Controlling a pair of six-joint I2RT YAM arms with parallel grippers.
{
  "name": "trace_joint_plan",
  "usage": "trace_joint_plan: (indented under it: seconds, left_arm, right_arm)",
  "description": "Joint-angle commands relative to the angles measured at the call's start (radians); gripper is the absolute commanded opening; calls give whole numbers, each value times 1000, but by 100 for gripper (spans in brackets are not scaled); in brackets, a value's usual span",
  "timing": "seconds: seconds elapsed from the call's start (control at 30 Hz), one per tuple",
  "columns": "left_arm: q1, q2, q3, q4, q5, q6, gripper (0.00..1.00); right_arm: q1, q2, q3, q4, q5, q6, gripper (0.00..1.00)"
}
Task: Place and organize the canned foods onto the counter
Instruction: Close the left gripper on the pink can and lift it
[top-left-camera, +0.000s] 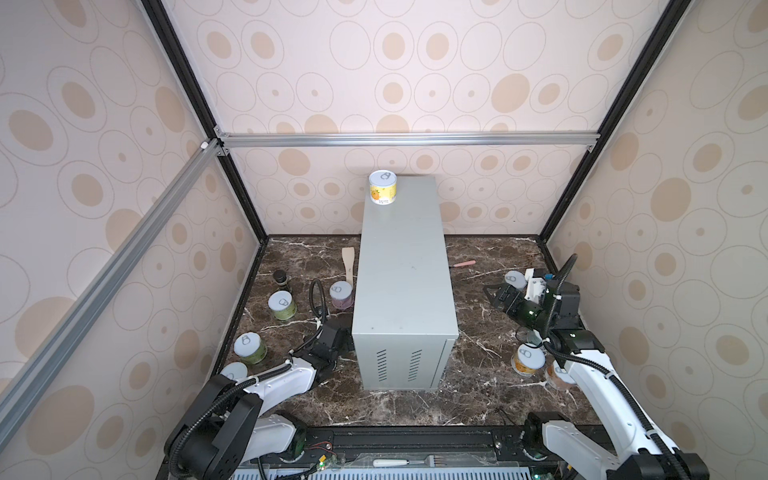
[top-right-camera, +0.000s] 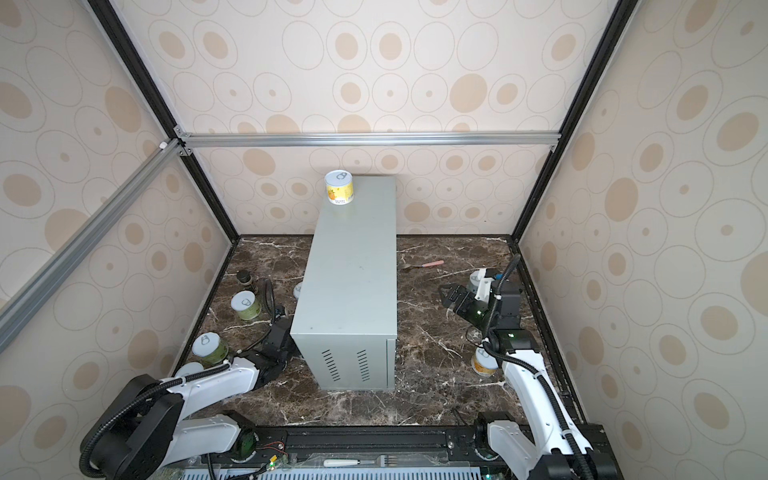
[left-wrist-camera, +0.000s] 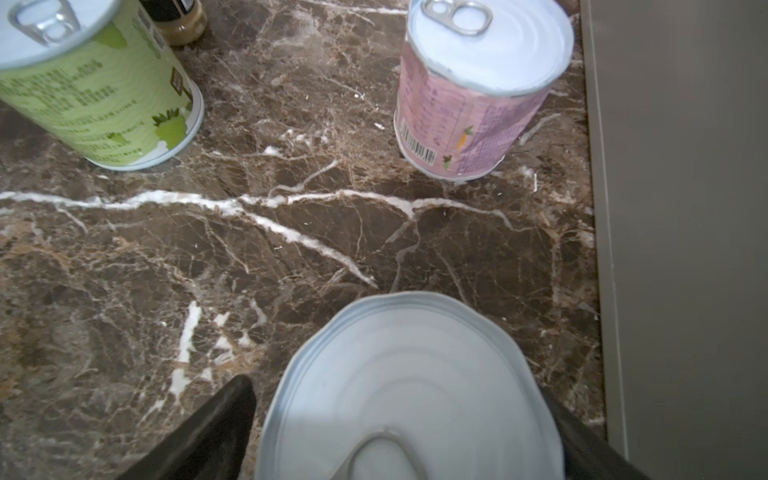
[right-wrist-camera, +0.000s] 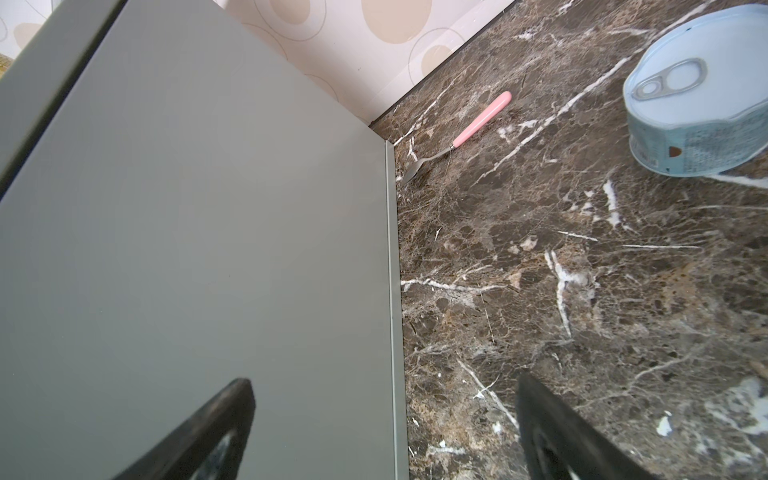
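1. A yellow can (top-left-camera: 382, 188) (top-right-camera: 338, 187) is seen upright at the far left corner of the grey box bench (top-left-camera: 403, 270) (top-right-camera: 349, 270) top, in both top views.
2. The other cans are found on the marble surface (top-left-camera: 478, 340) around the bench.
3. Left of the bench: a pink can (top-left-camera: 341, 296) (left-wrist-camera: 478, 95) is placed just beside the bench wall, a green can (top-left-camera: 282, 305) (left-wrist-camera: 95, 91) near it, and a second green can (top-left-camera: 249, 349) nearer the robot.
4. A silver-lidded can (left-wrist-camera: 415, 365) is straddled by the left pincer (left-wrist-camera: 397, 386). The jaws are spread on either side, and a sliver of marble is seen between one finger and the lid. The label cannot be made out.
5. Right of the bench: a light-blue can (top-left-camera: 515, 279) (right-wrist-camera: 698, 120) and an orange-print can (top-left-camera: 527, 361) are seen upright, well apart.
6. The right pincer (right-wrist-camera: 384, 378) (top-left-camera: 492, 295) is held spread wide, with nothing between the jaws, beside the bench's right wall.
7. Clutter noted: a dark-capped bottle (top-left-camera: 281, 279) behind the green can, a wooden spatula (top-left-camera: 348, 266) against the bench, and a pink-handled utensil (right-wrist-camera: 482, 120) near the back wall.
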Motion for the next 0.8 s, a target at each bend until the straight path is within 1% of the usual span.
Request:
trace_joint_plan:
  seconds: [0.0, 0.27, 0.37, 0.43, 0.53, 0.77]
  left_arm:
    - [-7, 27, -10, 32, -31, -39, 94]
    - [-7, 51, -7, 44, -45, -33, 88]
    - [-8, 41, -6, 45, -43, -29, 82]
    - [-7, 23, -7, 41, -42, -28, 78]
    - [-7, -20, -8, 34, -35, -16, 66]
    - [-7, -128, 19, -38, -29, 0, 62]
  right_arm:
    - [-4, 0, -15, 26, -14, -12, 100]
    - [-4, 8, -26, 34, -16, -14, 100]
    - [-3, 8, -26, 34, -19, -16, 100]
    - [-4, 6, -24, 31, -22, -18, 100]
    - [-4, 3, -15, 8, -27, -31, 100]
    - [-3, -4, -14, -14, -58, -30, 100]
